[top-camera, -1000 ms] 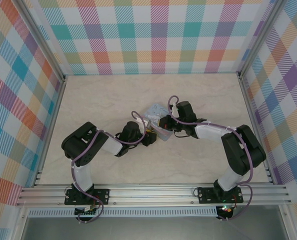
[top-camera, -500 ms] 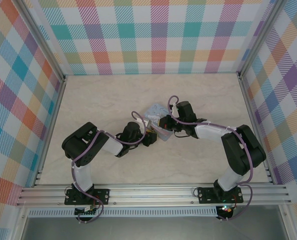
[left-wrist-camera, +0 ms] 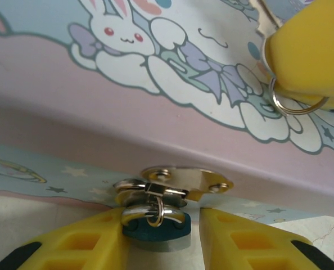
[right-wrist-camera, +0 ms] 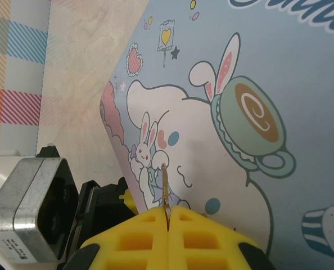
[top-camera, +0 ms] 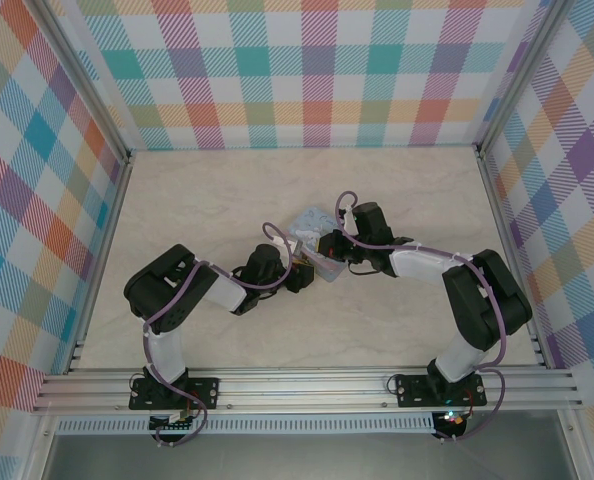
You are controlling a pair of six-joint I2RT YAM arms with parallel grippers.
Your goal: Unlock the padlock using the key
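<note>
The padlock, blue-bodied with a silver shackle, hangs from the silver hasp of a pale-blue cartoon tin. My left gripper straddles it: the left finger touches the body and a thin gap shows beside the right finger. My right gripper is shut on the key, whose thin blade sticks up edge-on over the tin lid. In the left wrist view the right gripper's yellow fingers hover above the lid with a key ring dangling. From above, both grippers meet at the tin.
The tin lies mid-table on a pale marble-look top. Plaid walls enclose the back and sides, and a metal rail runs along the near edge. Both arms flank the tin.
</note>
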